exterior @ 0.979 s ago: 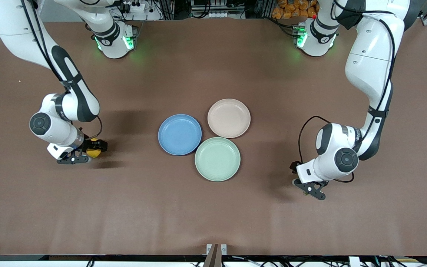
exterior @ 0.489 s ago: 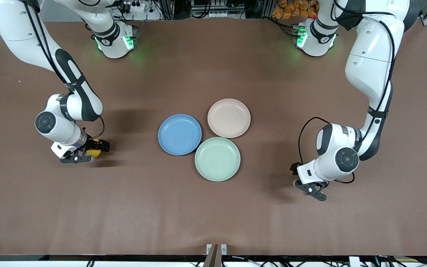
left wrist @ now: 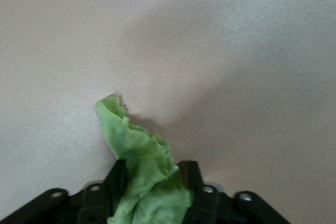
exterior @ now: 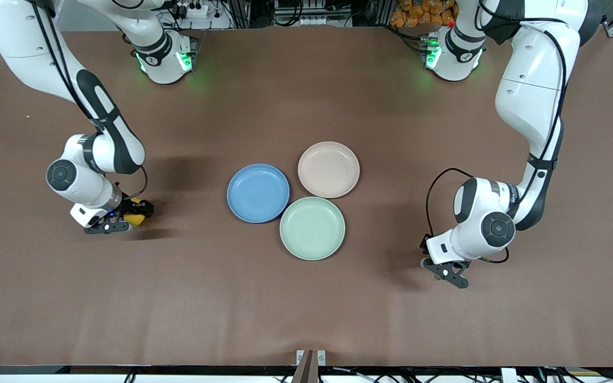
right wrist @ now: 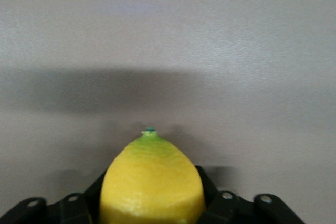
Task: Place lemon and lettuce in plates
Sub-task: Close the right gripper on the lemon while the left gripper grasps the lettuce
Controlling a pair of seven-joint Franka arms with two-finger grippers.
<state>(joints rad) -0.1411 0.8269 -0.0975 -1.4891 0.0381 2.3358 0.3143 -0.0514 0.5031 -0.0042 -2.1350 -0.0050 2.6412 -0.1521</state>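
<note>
The lemon (exterior: 136, 218), yellow with a green tip, lies at table level toward the right arm's end. My right gripper (exterior: 124, 217) is shut on it. In the right wrist view the lemon (right wrist: 152, 174) fills the space between the black fingers (right wrist: 206, 188), which press on its sides. My left gripper (exterior: 444, 269) is low over the table toward the left arm's end. It hides the lettuce in the front view. In the left wrist view it is shut on the wrinkly green lettuce (left wrist: 137, 148), whose tail reaches out onto the cloth. The blue plate (exterior: 258, 192) and the beige plate (exterior: 329, 169) stand bare at mid-table.
A mint green plate (exterior: 312, 227) touches both other plates and lies nearest to the front camera. The brown cloth (exterior: 306, 308) covers the whole table. Both arm bases (exterior: 165, 58) stand along the table edge farthest from the front camera.
Both grippers have closed, the right one on the lemon and the left one on the lettuce. The arms have hardly shifted.
</note>
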